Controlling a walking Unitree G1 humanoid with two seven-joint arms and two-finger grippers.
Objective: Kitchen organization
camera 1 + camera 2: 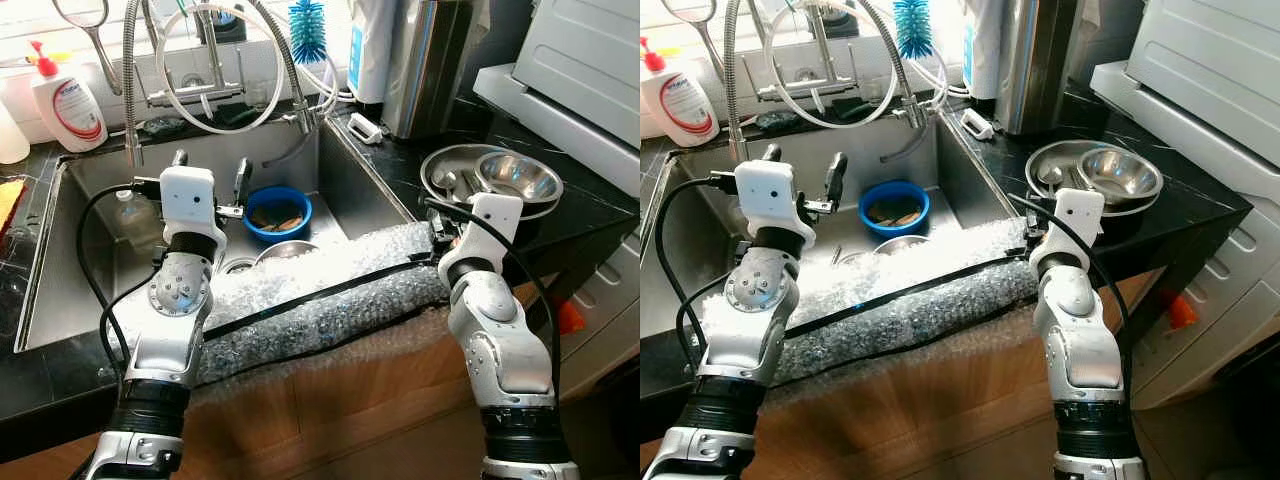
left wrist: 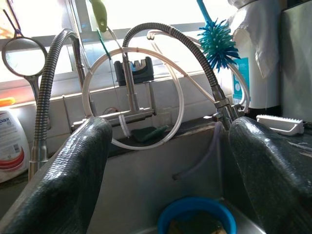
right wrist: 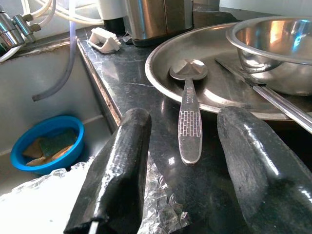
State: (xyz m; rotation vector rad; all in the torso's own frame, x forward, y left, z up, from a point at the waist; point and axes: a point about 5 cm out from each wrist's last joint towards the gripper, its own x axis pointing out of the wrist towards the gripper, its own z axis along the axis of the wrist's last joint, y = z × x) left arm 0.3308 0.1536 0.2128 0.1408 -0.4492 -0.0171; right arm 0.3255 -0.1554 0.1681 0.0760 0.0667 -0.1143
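Right wrist view: open right hand (image 3: pixel 183 195) hovers just short of the spoon (image 3: pixel 187 114) on the tray (image 3: pixel 161 63).

both silver arms reach forward, bent at the elbow, the left arm (image 1: pixel 178 300) on the left and the right arm (image 1: pixel 495 330) on the right. the left gripper (image 1: pixel 210 182) is held level at the far end of its wrist, its two black fingers (image 2: pixel 73 170) spread apart. the right gripper (image 3: pixel 195 180) points forward, its fingers (image 3: pixel 117 165) also parted.
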